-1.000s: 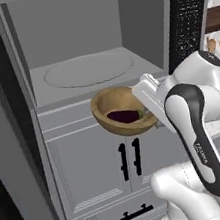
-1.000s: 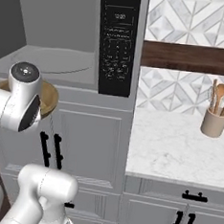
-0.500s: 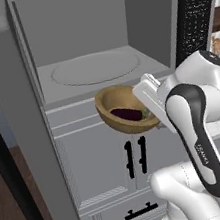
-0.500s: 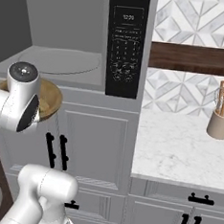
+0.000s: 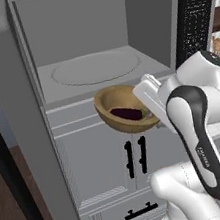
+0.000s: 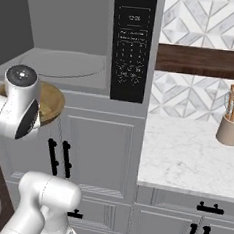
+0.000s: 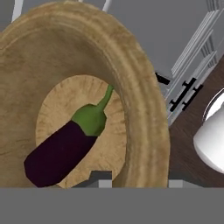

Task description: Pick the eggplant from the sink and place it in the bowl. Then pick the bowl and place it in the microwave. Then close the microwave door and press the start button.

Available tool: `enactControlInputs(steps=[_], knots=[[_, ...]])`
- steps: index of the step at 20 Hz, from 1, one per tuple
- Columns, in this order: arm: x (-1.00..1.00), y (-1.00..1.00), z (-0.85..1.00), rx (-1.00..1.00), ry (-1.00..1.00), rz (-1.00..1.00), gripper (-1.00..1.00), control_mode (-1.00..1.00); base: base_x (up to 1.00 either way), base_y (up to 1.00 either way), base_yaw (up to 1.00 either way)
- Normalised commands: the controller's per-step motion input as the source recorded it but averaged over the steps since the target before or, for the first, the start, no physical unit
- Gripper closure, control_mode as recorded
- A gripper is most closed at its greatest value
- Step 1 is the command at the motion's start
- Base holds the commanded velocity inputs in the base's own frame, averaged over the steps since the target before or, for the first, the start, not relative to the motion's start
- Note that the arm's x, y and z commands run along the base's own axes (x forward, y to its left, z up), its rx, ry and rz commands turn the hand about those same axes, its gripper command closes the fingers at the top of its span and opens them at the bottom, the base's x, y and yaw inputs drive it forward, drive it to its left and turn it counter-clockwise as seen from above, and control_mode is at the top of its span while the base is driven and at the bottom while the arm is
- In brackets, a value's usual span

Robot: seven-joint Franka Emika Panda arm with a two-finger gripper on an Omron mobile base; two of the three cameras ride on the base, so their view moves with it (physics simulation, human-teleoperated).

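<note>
The base has rolled closer to the microwave (image 5: 96, 48); the claw (image 7: 135, 181), clamped on the bowl (image 5: 125, 110) rim, holds the bowl with the eggplant (image 5: 126, 113) inside just below its opening.

The wooden bowl (image 7: 140, 87) takes up most of the hand view, its thick tan rim curving from the top down the right side; the eggplant (image 7: 61, 151) lies on the bowl's flat pale bottom, dark purple body toward the lower left, green cap and thin stem pointing up and right; beyond the rim, grey cabinet fronts (image 7: 192, 52) with black bar handles (image 7: 186, 94) show at right; dark wooden floor (image 7: 183, 144) lies below them.
</note>
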Motion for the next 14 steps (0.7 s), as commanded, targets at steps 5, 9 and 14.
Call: enactControlInputs(steps=[5,9,14], knots=[[-0.5,-0.1,0.75,-0.07,-0.23,0.0,1.0,-1.0,0.0,0.0,0.0],[0.35,-0.29,0.7,-0.04,-0.05,-0.04,1.0,-1.0,0.0,0.0,0.0],[0.74,-0.23,0.51,-0.01,0.0,0.0,1.0,-1.0,0.0,0.0,0.0]])
